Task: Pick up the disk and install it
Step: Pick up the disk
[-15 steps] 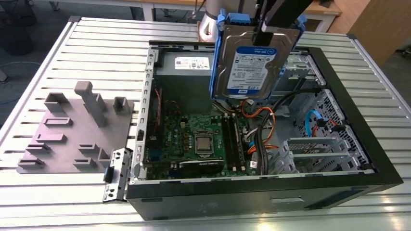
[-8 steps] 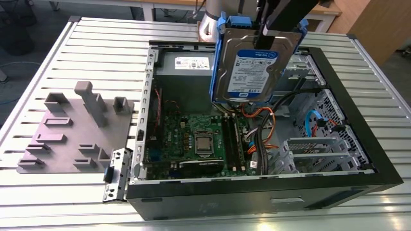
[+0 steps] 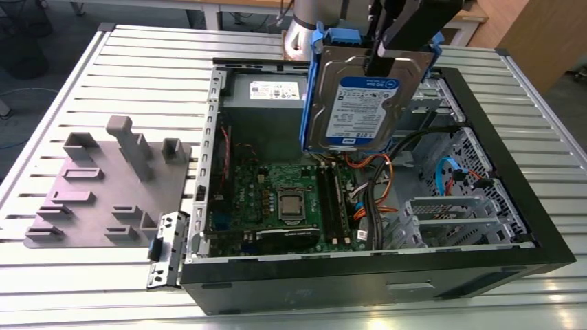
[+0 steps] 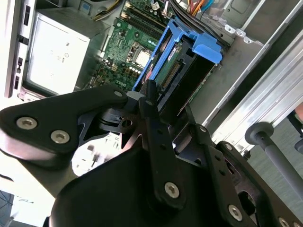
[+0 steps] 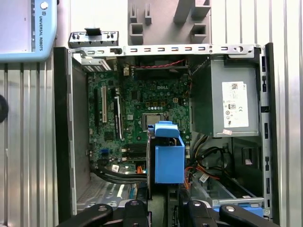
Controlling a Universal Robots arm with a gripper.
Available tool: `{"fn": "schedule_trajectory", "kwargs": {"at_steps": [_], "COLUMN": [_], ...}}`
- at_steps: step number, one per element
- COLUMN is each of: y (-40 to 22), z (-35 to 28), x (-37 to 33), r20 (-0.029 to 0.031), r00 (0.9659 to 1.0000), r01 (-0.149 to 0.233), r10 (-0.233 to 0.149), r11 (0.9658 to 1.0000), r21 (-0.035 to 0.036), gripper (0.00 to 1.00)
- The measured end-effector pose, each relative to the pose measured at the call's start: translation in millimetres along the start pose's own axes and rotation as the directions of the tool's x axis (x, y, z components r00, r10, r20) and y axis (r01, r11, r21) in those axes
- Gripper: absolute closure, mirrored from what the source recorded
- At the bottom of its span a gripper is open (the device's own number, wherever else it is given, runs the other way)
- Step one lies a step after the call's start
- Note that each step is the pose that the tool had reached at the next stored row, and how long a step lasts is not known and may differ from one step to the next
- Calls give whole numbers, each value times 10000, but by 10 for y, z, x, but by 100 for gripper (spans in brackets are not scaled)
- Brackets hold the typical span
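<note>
The disk (image 3: 362, 103), a silver-grey drive with a white-and-blue label in a blue plastic carrier, hangs upright above the open computer case (image 3: 367, 275). My gripper (image 3: 392, 48) comes down from above and is shut on the disk's upper edge. In the second wrist view the black fingers (image 4: 150, 101) clamp the blue carrier of the disk (image 4: 187, 56), with the motherboard beyond it. In the first wrist view the disk (image 5: 169, 163) shows end-on as a blue block over the case's inside, just past the gripper (image 5: 165, 208).
Inside the case lie the motherboard (image 3: 284, 199), a grey power-supply box (image 3: 266, 93), orange and blue cables (image 3: 385, 182) and a metal drive cage (image 3: 458, 213). A grey fixture plate with upright blocks (image 3: 101, 185) lies on the slatted table (image 3: 55, 110) at the exterior view's left.
</note>
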State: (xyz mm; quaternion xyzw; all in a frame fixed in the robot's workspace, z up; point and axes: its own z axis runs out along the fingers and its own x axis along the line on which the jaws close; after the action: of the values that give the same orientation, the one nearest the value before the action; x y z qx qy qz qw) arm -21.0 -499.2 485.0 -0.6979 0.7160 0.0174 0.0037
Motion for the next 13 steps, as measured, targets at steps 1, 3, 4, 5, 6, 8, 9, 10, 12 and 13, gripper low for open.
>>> {"fn": "schedule_trajectory", "kwargs": {"at_steps": [1, 3, 4, 5, 6, 8, 9, 10, 12, 13], "y": [0, -1, -1, -1, -1, -2, -2, -2, -3, -3], "z": [0, -1, -1, -1, -2, -2, -2, -3, -4, -4], "x": [11, 32, 43, 54, 65, 86, 97, 107, 128, 139], "r20": [0, -1, -1, -3, -4, -5, -6, -7, -11, -12], "r00": [10000, 10000, 10000, 10000, 10000, 10000, 10000, 10000, 10000, 10000], "r01": [0, 0, 0, -1, -1, -1, -1, -1, -1, -1], "r10": [0, 0, 0, 1, 1, 1, 1, 1, 1, 1], "r11": [10000, 10000, 10000, 10000, 10000, 10000, 10000, 10000, 10000, 10000], "r21": [0, 1, 1, 0, 1, 1, 1, 1, 1, 1], "gripper": [65, 65, 65, 65, 65, 65, 65, 65, 65, 65]}}
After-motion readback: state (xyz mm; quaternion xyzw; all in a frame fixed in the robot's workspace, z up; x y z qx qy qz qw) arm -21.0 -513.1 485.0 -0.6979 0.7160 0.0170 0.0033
